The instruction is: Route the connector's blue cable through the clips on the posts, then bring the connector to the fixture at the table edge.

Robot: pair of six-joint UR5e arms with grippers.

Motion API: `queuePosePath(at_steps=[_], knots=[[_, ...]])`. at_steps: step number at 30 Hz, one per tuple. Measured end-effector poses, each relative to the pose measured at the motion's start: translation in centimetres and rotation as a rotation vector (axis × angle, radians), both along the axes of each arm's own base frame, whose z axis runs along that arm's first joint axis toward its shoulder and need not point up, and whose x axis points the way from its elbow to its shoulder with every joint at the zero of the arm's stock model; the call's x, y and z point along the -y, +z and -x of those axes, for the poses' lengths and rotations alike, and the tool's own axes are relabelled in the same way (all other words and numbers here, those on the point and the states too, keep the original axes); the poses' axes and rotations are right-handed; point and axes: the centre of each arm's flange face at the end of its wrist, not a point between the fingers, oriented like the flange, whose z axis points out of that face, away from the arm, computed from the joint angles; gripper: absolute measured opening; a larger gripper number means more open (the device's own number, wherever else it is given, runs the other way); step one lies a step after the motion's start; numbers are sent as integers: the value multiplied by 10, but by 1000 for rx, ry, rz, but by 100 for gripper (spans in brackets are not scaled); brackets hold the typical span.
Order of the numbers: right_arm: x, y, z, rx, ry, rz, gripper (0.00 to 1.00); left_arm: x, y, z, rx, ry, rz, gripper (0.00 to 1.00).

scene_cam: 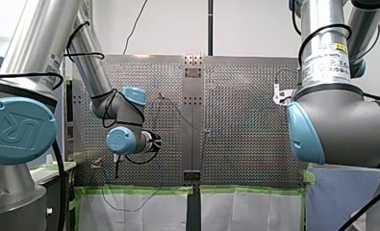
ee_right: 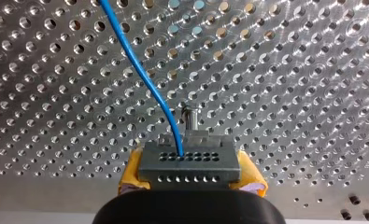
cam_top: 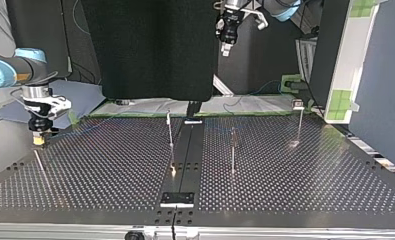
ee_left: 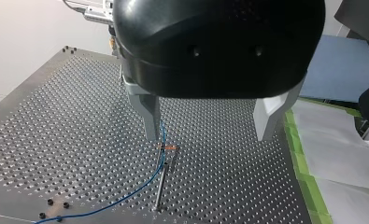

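Observation:
In the right wrist view my right gripper (ee_right: 190, 171) is shut on the grey connector (ee_right: 189, 163), its yellow pads (ee_right: 131, 173) on either side. The blue cable (ee_right: 140, 70) leaves the connector's face and runs away over the perforated plate, past a short post (ee_right: 188, 116) just ahead. At the top view's left, my right gripper (cam_top: 37, 141) hangs low over the table corner. My left gripper (ee_left: 209, 137) is open, high above a post with a clip (ee_left: 167, 148), and the blue cable (ee_left: 159, 163) passes at that clip. In the top view my left gripper (cam_top: 226, 47) is well above the table.
Several thin posts stand on the table: one near the middle (cam_top: 170, 131), one further right (cam_top: 233, 150), one with a clip on top (cam_top: 298, 106), and a leaning one (cam_top: 41, 167) by my right gripper. A black block (cam_top: 177, 198) sits on the centre rail near the front edge.

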Motion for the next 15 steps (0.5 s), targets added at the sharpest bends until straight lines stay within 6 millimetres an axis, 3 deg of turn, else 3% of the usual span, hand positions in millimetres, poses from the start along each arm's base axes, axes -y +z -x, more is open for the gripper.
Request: queuePosePath(at_steps=[15], knots=[[1,0,13,-10,80,-12,0,0,0,-1,-1,3,-1,99]])
